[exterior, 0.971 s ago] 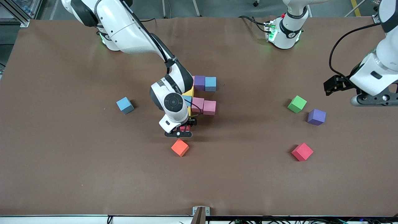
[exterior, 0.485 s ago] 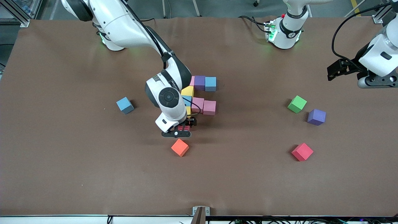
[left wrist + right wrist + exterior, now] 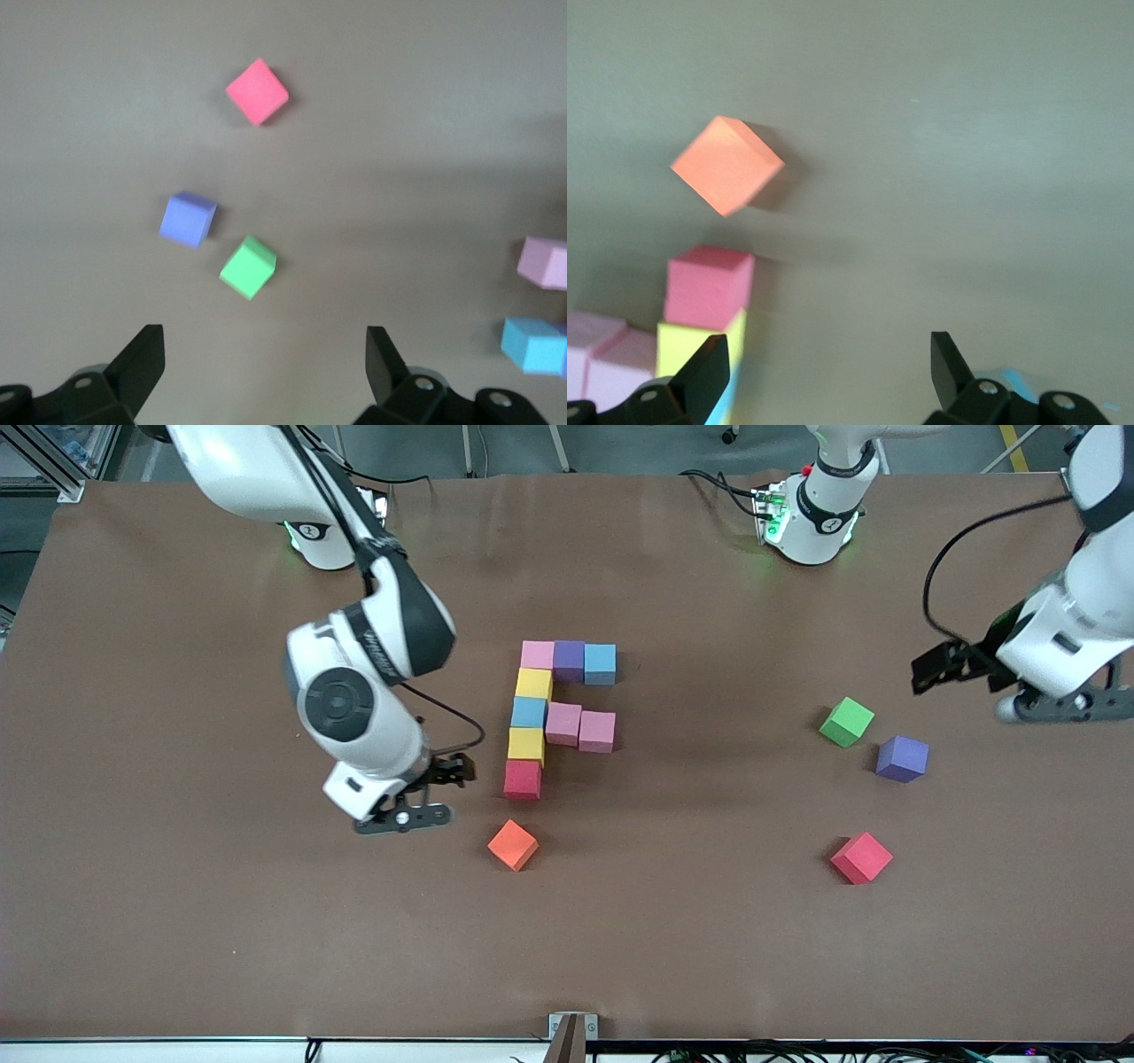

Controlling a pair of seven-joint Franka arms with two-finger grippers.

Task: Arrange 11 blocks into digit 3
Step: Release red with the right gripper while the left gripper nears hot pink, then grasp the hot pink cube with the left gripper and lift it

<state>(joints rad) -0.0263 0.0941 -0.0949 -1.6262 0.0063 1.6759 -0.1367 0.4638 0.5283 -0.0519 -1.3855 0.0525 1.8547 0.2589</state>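
Nine blocks touch in a partial figure. A column runs pink (image 3: 537, 654), yellow (image 3: 534, 684), blue (image 3: 529, 712), yellow (image 3: 525, 745), red (image 3: 523, 779). Purple (image 3: 568, 660) and blue (image 3: 600, 663) cubes extend the farthest row, and two pink cubes (image 3: 579, 727) form the middle row. Green (image 3: 846, 721), purple (image 3: 902, 758) and red (image 3: 861, 857) cubes lie loose toward the left arm's end. My right gripper (image 3: 431, 788) hangs open and empty beside the red column cube (image 3: 709, 286). My left gripper (image 3: 952, 666) is open and empty above the table by the green cube (image 3: 248, 266).
An orange cube (image 3: 513, 844) lies just nearer the camera than the column's red end, and it also shows in the right wrist view as an orange cube (image 3: 726, 164). The right arm's wrist covers the table toward its own end of the figure.
My right gripper has pulled away from the red cube at the column's near end, toward the right arm's end of the table. The red cube stays put. The left arm shifted slightly.
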